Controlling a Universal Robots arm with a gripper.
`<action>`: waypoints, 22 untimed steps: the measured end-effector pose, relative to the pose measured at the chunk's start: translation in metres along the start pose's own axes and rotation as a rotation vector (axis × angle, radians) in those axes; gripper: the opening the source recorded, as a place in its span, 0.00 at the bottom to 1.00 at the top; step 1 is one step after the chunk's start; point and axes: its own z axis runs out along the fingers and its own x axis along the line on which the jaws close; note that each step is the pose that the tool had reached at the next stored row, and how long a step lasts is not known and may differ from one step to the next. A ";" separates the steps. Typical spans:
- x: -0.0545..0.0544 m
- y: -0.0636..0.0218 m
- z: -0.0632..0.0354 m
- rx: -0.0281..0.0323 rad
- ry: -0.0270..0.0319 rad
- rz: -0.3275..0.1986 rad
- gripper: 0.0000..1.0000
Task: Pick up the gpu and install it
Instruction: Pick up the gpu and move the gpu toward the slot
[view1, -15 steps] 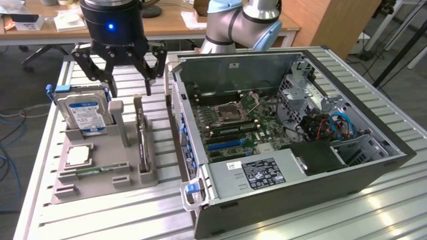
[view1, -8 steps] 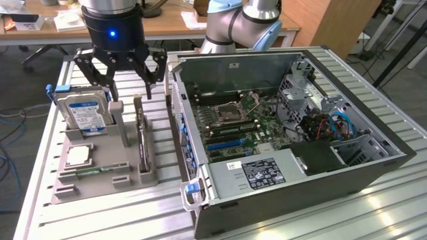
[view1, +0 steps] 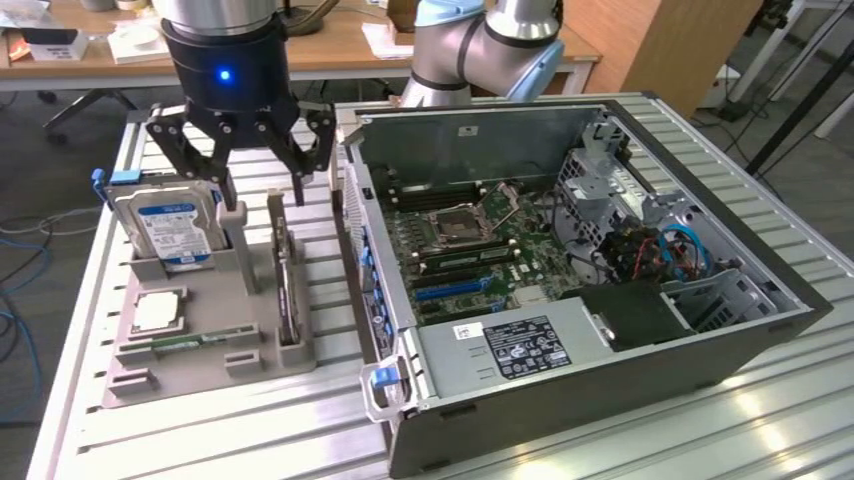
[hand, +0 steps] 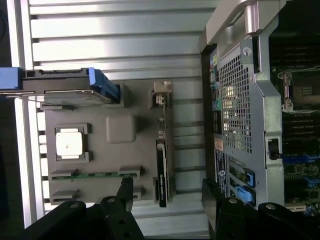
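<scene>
The gpu (view1: 284, 268) stands on its long edge in a slot of the grey holder (view1: 254, 335) on the exterior view's left. In the wrist view the gpu (hand: 163, 150) is a thin dark strip seen edge-on. My gripper (view1: 264, 190) hangs open above the gpu, holding nothing. In the wrist view the gripper (hand: 167, 195) has its black fingers (hand: 125, 192) spread to either side of the card's end, well above it. The open computer case (view1: 641, 110) lies to the exterior view's right, its motherboard (view1: 467, 235) exposed.
A silver hard drive (view1: 167, 225) with a blue-white label stands upright in the holder beside the gripper. A square CPU chip (view1: 158, 310) and a memory stick (hand: 95, 175) lie in other pockets. The case wall (hand: 240, 100) is close beside the gpu. Desks stand behind.
</scene>
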 end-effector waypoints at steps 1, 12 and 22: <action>0.000 -0.0002 0.0008 -0.0001 -0.0001 0.000 0.66; 0.000 -0.0045 0.0205 -0.0022 0.0002 0.000 0.66; 0.001 -0.0063 0.0384 -0.0022 0.0003 0.000 0.66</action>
